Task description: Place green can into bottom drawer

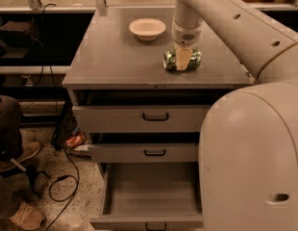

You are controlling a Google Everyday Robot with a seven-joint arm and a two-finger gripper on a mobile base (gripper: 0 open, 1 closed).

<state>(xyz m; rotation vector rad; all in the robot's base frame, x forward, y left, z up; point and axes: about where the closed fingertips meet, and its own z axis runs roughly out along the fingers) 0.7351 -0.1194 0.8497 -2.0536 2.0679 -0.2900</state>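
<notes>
The green can (169, 60) lies on its side on the grey cabinet top (115, 57), near the front right. My gripper (183, 63) comes straight down over the middle of the can, with a cream part in front of it and green showing on both sides. The bottom drawer (149, 191) is pulled out wide below, and its plain grey inside holds nothing.
A cream bowl (147, 29) stands behind and left of the can. The top drawer (142, 118) and middle drawer (146, 153) stand slightly out. My large white body (254, 158) fills the right. A person's leg and shoes (17, 153) and cables (62, 186) are on the floor at left.
</notes>
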